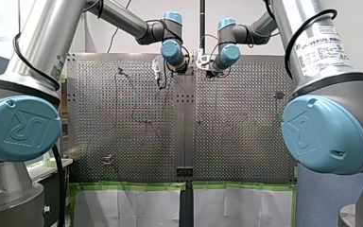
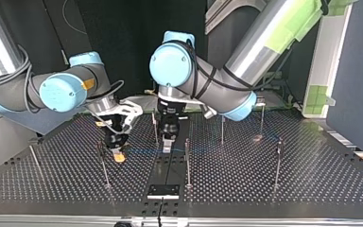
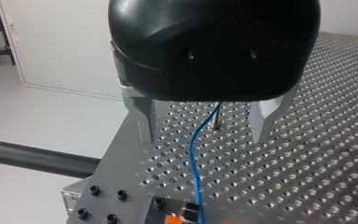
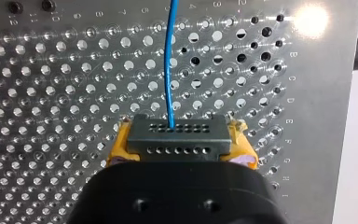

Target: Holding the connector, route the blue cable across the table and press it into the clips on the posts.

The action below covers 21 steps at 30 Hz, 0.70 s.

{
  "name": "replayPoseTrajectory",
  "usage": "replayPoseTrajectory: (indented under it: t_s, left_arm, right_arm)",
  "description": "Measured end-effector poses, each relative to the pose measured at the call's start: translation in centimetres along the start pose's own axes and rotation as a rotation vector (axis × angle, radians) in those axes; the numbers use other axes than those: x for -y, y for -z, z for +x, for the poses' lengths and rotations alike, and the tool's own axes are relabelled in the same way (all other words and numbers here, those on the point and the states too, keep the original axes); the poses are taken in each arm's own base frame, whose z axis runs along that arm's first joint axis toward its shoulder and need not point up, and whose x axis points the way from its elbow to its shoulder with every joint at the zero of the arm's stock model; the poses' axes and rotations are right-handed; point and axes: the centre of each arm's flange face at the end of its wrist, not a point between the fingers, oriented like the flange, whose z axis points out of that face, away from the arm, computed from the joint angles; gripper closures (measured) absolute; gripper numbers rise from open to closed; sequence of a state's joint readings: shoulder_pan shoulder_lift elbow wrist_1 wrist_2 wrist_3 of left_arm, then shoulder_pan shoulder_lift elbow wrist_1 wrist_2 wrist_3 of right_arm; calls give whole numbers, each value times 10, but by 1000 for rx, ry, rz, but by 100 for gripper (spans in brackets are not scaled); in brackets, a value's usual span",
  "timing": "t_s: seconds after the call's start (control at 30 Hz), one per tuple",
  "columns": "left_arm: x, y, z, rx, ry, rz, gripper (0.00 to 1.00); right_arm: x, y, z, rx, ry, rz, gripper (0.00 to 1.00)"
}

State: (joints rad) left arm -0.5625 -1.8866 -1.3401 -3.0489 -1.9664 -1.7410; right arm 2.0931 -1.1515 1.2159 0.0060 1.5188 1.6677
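Observation:
In the right wrist view my right gripper is shut on a dark grey connector, held between its yellow pads. The blue cable leaves the connector and runs ahead over the perforated table. In the left wrist view my left gripper stands open above the table, and the blue cable passes beneath the gap between its metal fingers toward the connector. In the top view my right gripper and my left gripper hang low side by side, with the cable between them.
Several thin posts stand on the table, among them one beside my right gripper, one near the middle and one at the top view's right. A black plate is fixed at the near edge. The table's edge lies close to my left gripper.

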Motion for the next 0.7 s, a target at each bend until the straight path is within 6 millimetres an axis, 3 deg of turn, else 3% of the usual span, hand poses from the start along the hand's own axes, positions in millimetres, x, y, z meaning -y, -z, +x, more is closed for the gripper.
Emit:
replayPoseTrajectory:
  t_s: [0.37, 0.7]
  left_arm:
    - [4, -19, 0, -2, 2, 17, 0]
    - [-1, -55, 4, 30, 23, -12, 0]
  right_arm:
    - [0, 0, 0, 0, 0, 2, 100]
    - [1, 0, 0, 3, -3, 10, 100]
